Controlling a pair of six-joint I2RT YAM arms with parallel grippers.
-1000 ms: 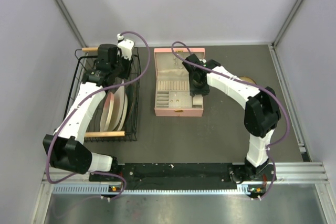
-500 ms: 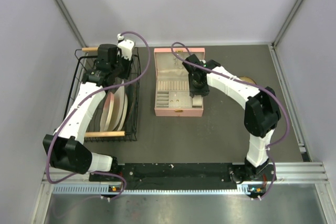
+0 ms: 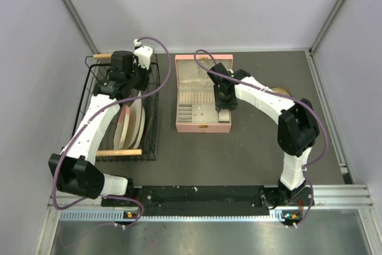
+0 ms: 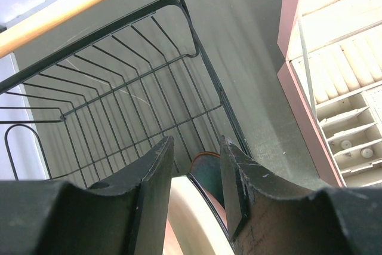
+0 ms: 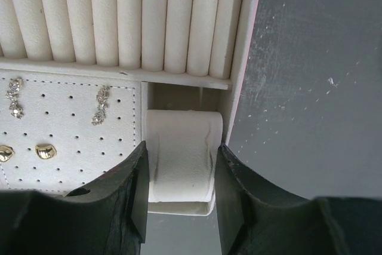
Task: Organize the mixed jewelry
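Observation:
The pink jewelry box lies open mid-table. My right gripper hangs over its front right corner. In the right wrist view the gripper is shut on a white cushion roll, one finger pressed on each side. Beside it, small silvery earrings and gold studs sit on a perforated pad. Tiny pale bits lie in small compartments. No tangle of thin chains shows. My left gripper is open over the wire basket, its jaws astride a cream plate rim.
Several plates stand on edge in the black wire basket with wooden handles. A round wooden bowl sits partly hidden behind the right arm. Ring rolls fill the box's middle. Grey walls close in on three sides.
My right gripper has hardly moved over the box's front right corner. The left arm has not moved.

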